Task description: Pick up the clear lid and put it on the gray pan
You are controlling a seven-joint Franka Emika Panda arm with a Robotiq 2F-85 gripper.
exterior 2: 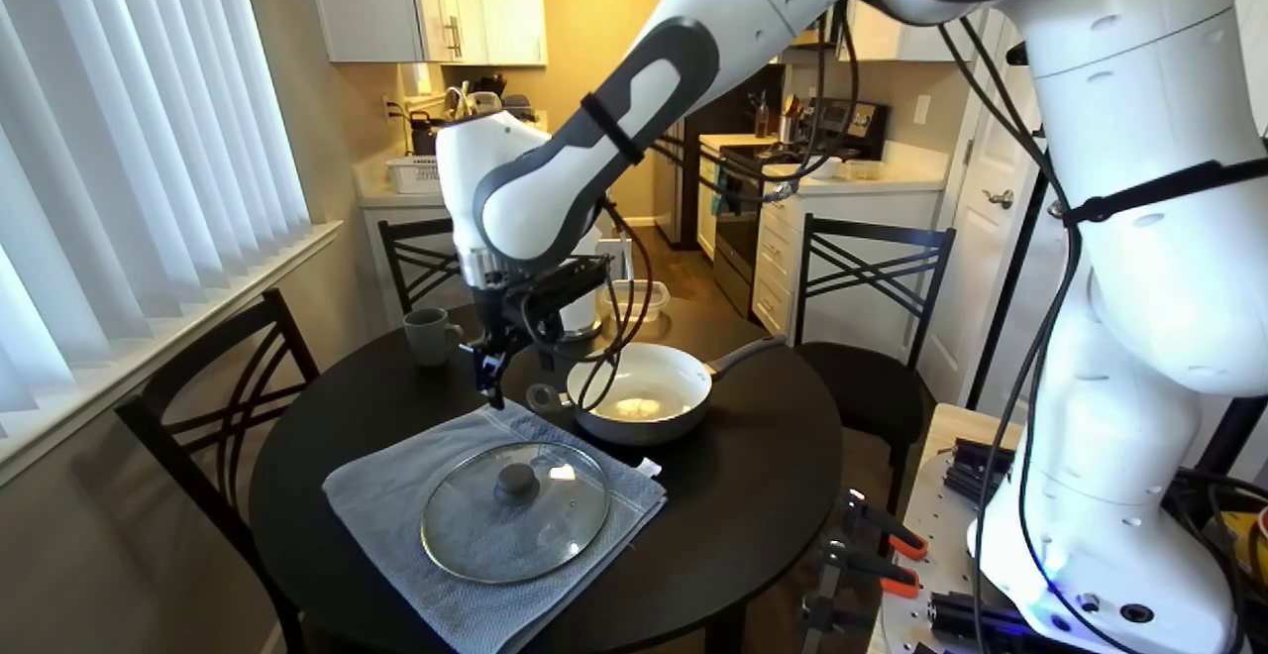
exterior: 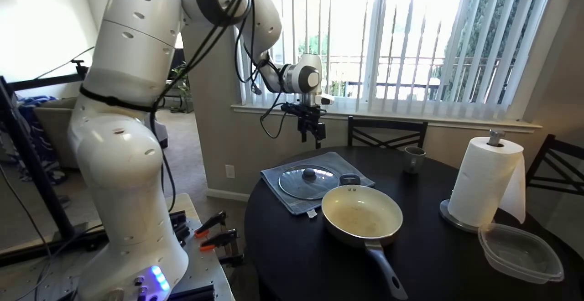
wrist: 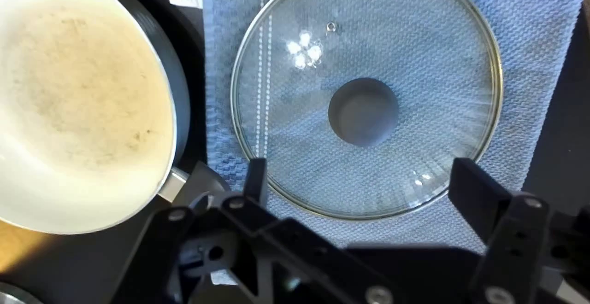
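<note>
The clear lid (exterior: 296, 186) lies flat, knob up, on a folded blue-gray towel (exterior: 340, 162). The lid (exterior 2: 515, 530) and its dark knob also show in the wrist view (wrist: 363, 112). The gray pan (exterior: 362, 212) stands on the table beside the towel, uncovered, its pale cream inside showing. The pan also shows in an exterior view (exterior 2: 642, 386) and at the left of the wrist view (wrist: 87, 110). My gripper (exterior: 311, 142) is open and empty, above the table. In the wrist view my fingertips (wrist: 359, 168) are wide apart and overlap the lid's near rim, without touching it.
The pan's long handle (exterior: 387, 271) points away from the towel; a short dark grip (exterior: 350, 179) sits opposite, near the lid. A gray mug (exterior: 414, 159), a paper towel roll (exterior: 484, 182) and a clear plastic container (exterior: 520, 253) stand on the round dark table. Chairs (exterior 2: 228, 416) surround it.
</note>
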